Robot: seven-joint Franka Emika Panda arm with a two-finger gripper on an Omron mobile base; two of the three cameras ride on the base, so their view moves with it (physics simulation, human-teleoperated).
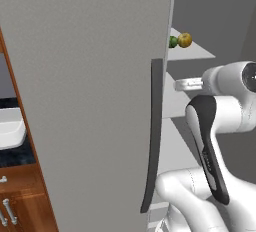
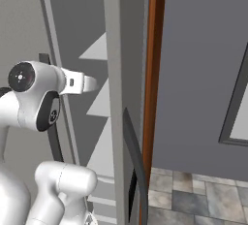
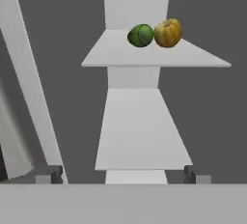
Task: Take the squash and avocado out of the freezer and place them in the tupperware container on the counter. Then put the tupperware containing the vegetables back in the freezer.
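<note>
The freezer stands with its grey door [image 1: 90,101] swung wide. On an upper pale shelf [image 3: 144,54] inside, the dark-green avocado [image 3: 140,35] and the yellow-tan squash [image 3: 168,33] sit touching, avocado on the left. Past the door's edge the left base view also catches the avocado [image 1: 173,41] and the squash [image 1: 185,40]. My gripper [image 3: 120,175] is open, holding nothing, well short of the shelves and lower than the two vegetables. The white tupperware container [image 1: 11,128] rests on the dark counter [image 1: 17,157] at far left, partly cut off by the picture's left edge.
The door's dark handle strip [image 1: 154,136] runs down close beside my arm [image 1: 215,126]. A lower freezer shelf [image 3: 140,131] lies straight ahead. Brown cabinets [image 1: 25,206] sit under the counter. A wooden panel edge [image 2: 154,98] and tiled floor [image 2: 193,195] lie to the right.
</note>
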